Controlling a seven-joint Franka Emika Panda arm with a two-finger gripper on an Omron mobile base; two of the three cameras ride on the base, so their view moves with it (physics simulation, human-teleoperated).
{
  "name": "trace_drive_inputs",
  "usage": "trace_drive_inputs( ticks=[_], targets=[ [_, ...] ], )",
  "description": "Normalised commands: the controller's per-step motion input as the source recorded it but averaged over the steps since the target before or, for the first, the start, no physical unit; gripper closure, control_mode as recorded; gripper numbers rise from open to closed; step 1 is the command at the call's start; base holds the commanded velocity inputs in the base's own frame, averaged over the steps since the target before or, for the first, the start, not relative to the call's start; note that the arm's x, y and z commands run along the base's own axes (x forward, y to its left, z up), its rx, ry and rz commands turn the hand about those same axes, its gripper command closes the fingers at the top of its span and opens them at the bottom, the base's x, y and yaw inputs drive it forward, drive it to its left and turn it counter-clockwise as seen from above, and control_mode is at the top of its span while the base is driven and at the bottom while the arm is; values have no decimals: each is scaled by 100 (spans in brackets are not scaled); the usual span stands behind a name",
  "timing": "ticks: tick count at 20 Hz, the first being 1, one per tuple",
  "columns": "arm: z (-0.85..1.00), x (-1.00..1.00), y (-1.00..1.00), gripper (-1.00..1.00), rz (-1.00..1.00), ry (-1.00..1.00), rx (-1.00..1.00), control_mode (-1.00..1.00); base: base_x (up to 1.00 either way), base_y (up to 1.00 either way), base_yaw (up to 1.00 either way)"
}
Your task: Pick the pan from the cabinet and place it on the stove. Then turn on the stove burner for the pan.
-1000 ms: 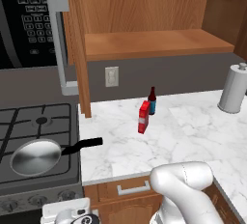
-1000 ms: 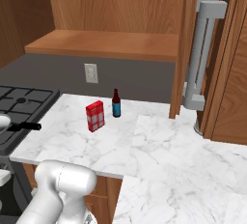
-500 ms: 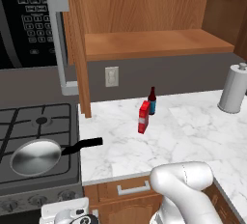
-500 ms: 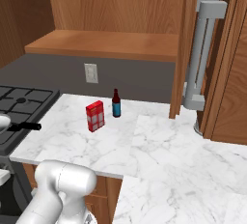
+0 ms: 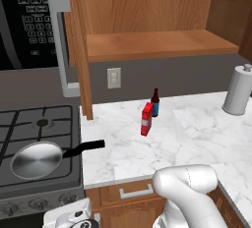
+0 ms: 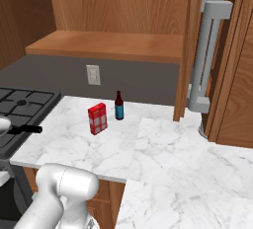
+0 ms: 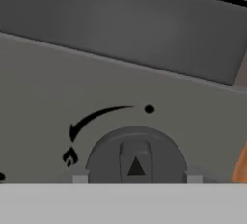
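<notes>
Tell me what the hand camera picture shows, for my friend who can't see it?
A round grey stove knob with a small triangle pointer fills the bottom middle, very close up. A curved arrow, a black dot and a tiny flame symbol are printed on the stove's grey front panel around it. The end effector's fingertips flank the knob.

Knob (image 7: pixel 135 162) lower half, perhaps pincer (image 7: pixel 136 178) too, cut off.

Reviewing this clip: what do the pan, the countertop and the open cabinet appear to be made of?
The pan looks like brushed silver-grey metal with a soft sheen, its handle matte black, perhaps plastic. The countertop looks like polished white marble, judging by its grey veining, though it may be an imitation. The cabinet looks like brown wood with visible grain and a satin finish, possibly a veneer.
</notes>
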Motion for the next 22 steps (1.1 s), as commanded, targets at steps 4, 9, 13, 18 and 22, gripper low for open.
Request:
trace_drive_inputs(
  ticks=[4,9,13,18,22],
  targets=[
    [6,-12,0,100,0,0,-34,-100,0,0,0],
    [5,-17,0,100,0,0,-34,-100,0,0,0],
    [2,-20,0,100,0,0,-34,-100,0,0,0],
    [0,-22,0,100,0,0,-33,-100,0,0,0],
    [0,-18,0,100,0,0,-32,-100,0,0,0]
  ],
)
